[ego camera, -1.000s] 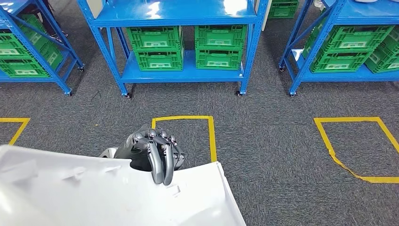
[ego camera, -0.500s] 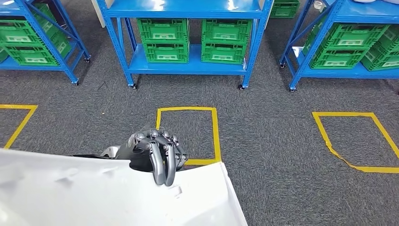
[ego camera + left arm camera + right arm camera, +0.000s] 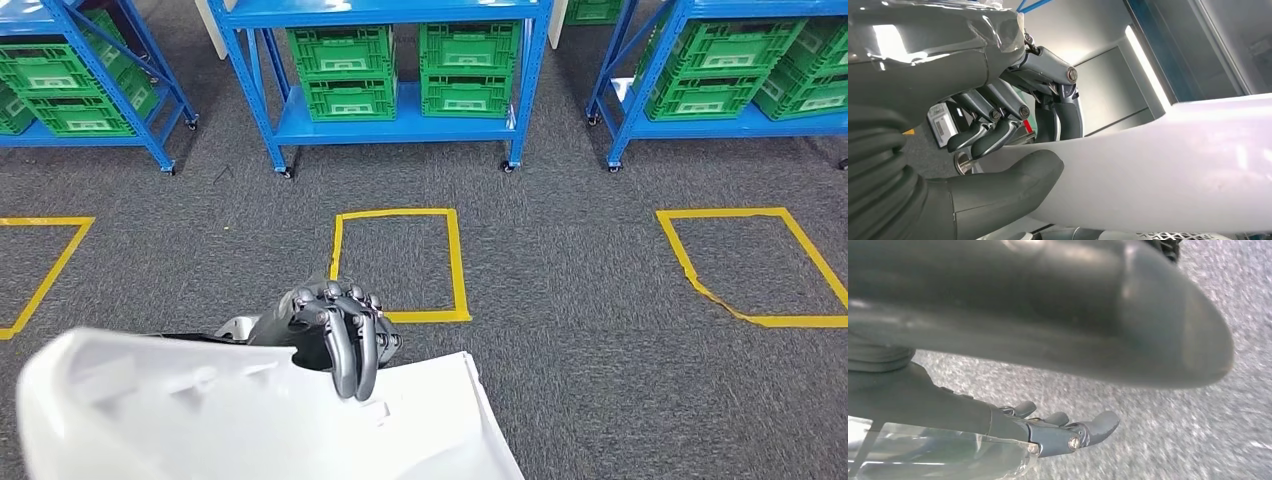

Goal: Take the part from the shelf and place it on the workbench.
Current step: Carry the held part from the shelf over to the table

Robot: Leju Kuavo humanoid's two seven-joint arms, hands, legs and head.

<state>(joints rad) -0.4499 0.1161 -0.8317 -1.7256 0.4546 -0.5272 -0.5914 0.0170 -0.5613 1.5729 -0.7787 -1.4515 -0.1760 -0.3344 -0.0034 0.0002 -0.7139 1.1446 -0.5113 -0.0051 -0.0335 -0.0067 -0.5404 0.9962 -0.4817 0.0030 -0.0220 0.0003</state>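
We see our left hand (image 3: 335, 335) gripping the white part (image 3: 200, 420) low in the head view, fingers (image 3: 345, 360) hooked over its edge, thumb (image 3: 1013, 177) under it. Ahead: blue shelves (image 3: 390, 110) with green crates (image 3: 345, 70). Right hand (image 3: 1058, 432) hangs over carpet, fingers spread, holding nothing.

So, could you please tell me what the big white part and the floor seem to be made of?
White part: likely moulded plastic with a smooth, semi-gloss finish; it shows soft highlights, a thin curved edge and small raised tabs. The left robot hand holds its edge.
Floor: looks like grey short-pile carpet, matte and speckled, with yellow tape marking squares.
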